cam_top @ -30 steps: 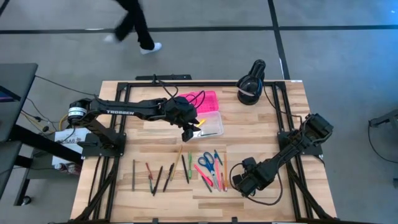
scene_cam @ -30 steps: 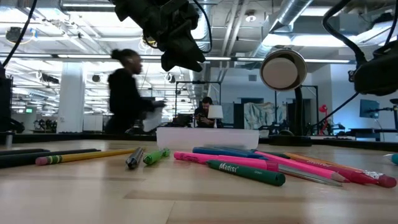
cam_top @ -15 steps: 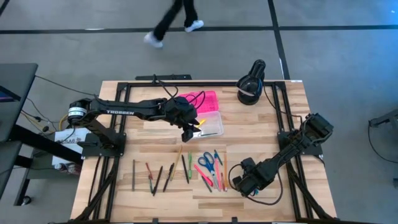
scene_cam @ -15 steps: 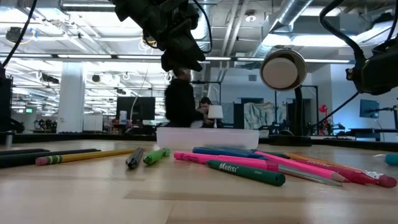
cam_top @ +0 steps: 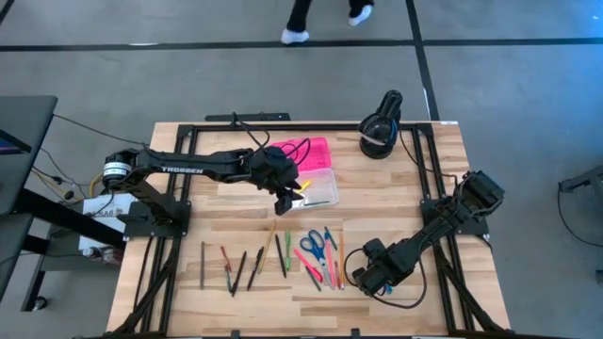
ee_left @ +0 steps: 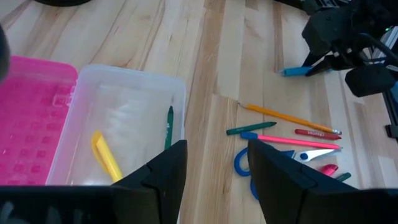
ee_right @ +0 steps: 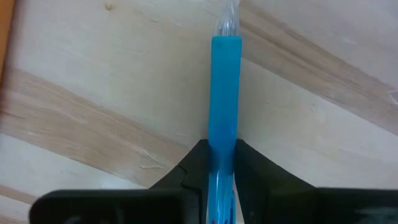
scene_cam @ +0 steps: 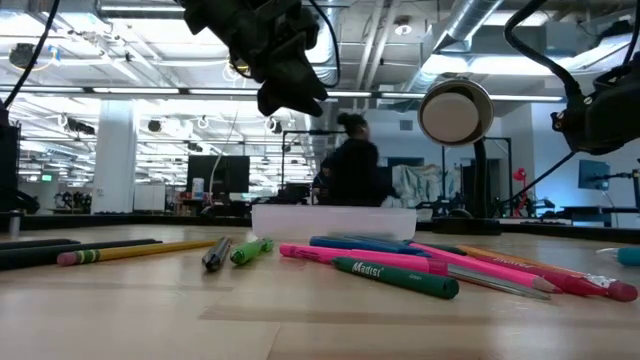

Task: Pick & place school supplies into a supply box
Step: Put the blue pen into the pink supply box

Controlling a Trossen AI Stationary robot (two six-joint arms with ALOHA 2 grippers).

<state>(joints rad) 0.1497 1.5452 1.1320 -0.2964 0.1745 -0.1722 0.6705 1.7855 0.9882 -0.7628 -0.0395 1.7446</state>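
Clearly "TROSSEN" reads on my left arm (cam_top: 184, 169), "Madisi" on a green pen (scene_cam: 395, 277). My wrist views show my right gripper (ee_right: 221, 163) clenched on a blue pen (ee_right: 224, 99) at the tabletop (ee_right: 93, 81), and my left gripper (ee_left: 214, 165) spread over the box (ee_left: 127, 93).

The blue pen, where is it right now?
The blue pen is pinched between the right gripper's fingers, low over the table's front right part, just right of the row of pens and scissors in the high view.
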